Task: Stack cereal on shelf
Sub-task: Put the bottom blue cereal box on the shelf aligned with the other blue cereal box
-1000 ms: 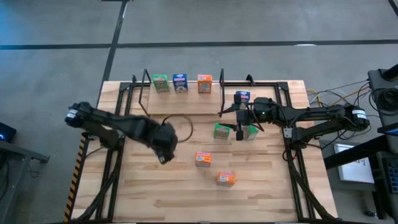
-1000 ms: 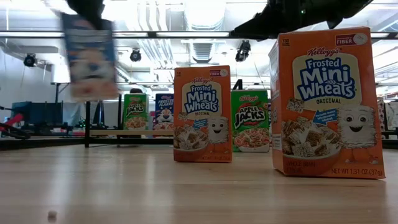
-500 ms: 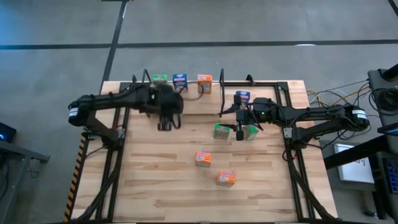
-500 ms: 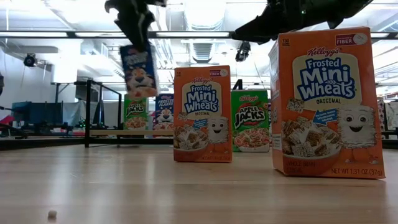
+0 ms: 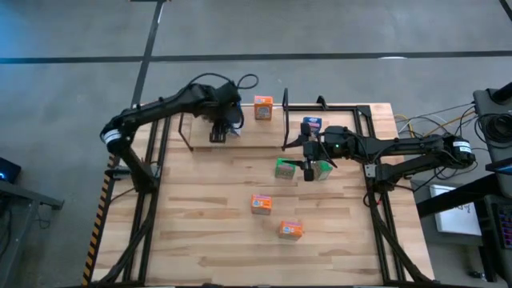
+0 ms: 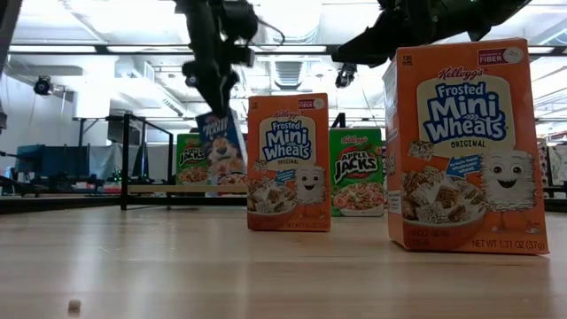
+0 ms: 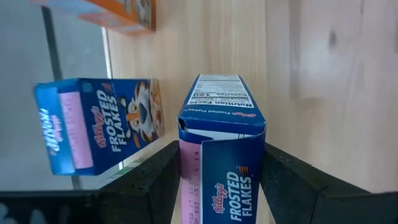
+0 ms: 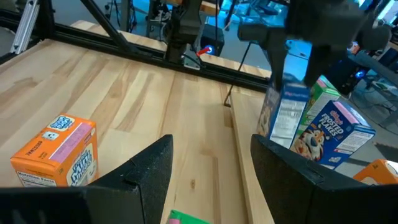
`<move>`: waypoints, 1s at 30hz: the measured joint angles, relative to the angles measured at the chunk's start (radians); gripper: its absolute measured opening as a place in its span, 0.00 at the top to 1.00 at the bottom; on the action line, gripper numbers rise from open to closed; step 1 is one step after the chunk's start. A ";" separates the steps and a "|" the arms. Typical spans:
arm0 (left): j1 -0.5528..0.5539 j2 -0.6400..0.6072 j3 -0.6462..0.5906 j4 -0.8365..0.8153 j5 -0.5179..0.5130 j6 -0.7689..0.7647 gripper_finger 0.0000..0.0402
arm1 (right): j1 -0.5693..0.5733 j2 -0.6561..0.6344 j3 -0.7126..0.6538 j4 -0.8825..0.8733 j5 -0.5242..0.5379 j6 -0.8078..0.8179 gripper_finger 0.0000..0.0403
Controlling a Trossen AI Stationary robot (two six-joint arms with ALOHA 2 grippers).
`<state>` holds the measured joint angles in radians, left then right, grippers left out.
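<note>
My left gripper is shut on a blue cereal box at the shelf by the table's far edge. A second blue box, a green one and an orange one stand upright on the shelf plank. My right gripper hovers open above two green boxes at mid-table right, with nothing between its fingers. My left gripper pinches the blue box between its two fingers, on two opposite faces near the box's upper end. The fingers come from above, slanting steeply down. The box hangs tilted below them, beside the shelf's blue box; whether its lower end touches the plank I cannot tell.
Two orange boxes stand on the near half of the table. Another blue box stands beside the right arm. Black wire brackets bound the shelf, and black arm-mount frames run along both table sides.
My left gripper has swung from the table's left middle toward the far edge and to the right, carrying the blue box to the shelf, and its wrist has rolled. The box, lifted throughout, now hangs lower and tilted beside the shelf's boxes.
</note>
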<state>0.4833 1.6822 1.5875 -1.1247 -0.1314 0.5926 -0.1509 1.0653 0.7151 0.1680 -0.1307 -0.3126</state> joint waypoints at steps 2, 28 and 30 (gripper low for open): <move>0.010 0.026 0.000 0.001 0.002 0.021 0.54 | 0.000 0.000 0.000 0.000 0.000 0.000 0.49; 0.056 0.147 0.116 -0.024 0.000 0.085 0.54 | 0.000 0.000 0.000 -0.005 0.001 -0.001 0.49; 0.056 0.146 0.116 -0.028 0.000 0.072 0.54 | 0.000 0.000 0.000 -0.005 0.001 -0.001 0.49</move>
<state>0.5392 1.8286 1.7031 -1.1530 -0.1314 0.6649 -0.1509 1.0653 0.7151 0.1627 -0.1295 -0.3138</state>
